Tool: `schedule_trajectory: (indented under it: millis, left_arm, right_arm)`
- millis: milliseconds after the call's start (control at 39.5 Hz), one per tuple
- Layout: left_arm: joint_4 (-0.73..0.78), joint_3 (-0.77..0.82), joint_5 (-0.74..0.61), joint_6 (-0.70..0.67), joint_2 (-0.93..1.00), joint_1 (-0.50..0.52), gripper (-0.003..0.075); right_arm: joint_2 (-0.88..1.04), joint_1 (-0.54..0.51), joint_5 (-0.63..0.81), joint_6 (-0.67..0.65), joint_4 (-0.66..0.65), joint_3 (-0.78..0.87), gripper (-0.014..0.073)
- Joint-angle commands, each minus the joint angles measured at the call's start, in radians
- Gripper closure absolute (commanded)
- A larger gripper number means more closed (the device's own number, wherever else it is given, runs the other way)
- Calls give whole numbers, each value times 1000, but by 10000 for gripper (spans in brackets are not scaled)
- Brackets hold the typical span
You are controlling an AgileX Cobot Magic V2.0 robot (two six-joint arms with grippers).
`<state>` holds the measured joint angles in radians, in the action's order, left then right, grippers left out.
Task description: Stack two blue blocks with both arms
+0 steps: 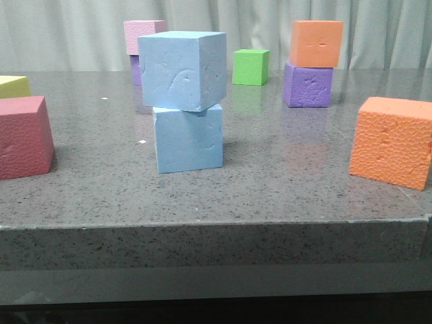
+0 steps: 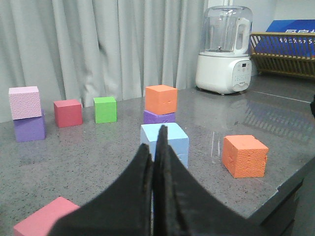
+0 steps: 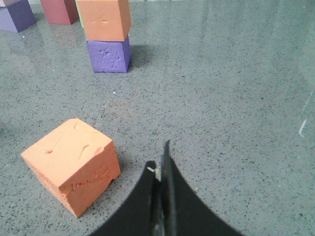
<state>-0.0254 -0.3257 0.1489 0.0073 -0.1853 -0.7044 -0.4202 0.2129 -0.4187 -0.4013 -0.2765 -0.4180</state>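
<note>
Blue blocks stand stacked near the middle of the grey bench [image 1: 283,175]: the upper block [image 1: 182,69] sits skewed on the lower block [image 1: 188,138], overhanging it. The left pincer [image 2: 154,157] and right pincer [image 3: 161,169] are both clenched, grasping nothing, clear of the stack.

Grey speckled table [image 1: 270,189]: lower blue block [image 1: 189,138], red [image 1: 23,137], orange cubes [image 1: 393,140].

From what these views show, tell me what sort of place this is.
Probably a staged test bench indoors: a speckled stone countertop strewn with coloured foam cubes, pale curtains behind, and a white blender beside a wooden rack.
</note>
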Motion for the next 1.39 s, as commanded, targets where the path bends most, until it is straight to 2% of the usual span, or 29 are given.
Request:
schedule_trajectory:
  millis: [0, 253, 405, 684, 1064, 1191, 1368]
  left_arm:
    - [-7, -24, -83, -2, -10, -8, 741]
    - [-7, -21, -70, -2, -10, -8, 741]
    - [-7, 51, -58, -2, 36, 7, 741]
    - [-7, 193, -58, -2, 207, 264, 741]
    - [-7, 314, -62, -2, 210, 623, 741]
    - [-7, 333, -44, -2, 210, 698, 741]
    - [-7, 333, -49, -2, 210, 727, 741]
  right_arm:
    - [-3, -4, 68, 7, -25, -26, 662]
    - [-3, -4, 68, 7, -25, -26, 662]
    - [-3, -4, 68, 7, -25, -26, 662]
    - [-3, -4, 68, 7, -25, -26, 662]
    - [-3, -4, 67, 7, -25, -26, 662]
    - [-3, -4, 67, 7, -25, -26, 662]
    - [-3, -4, 67, 7, -25, -26, 662]
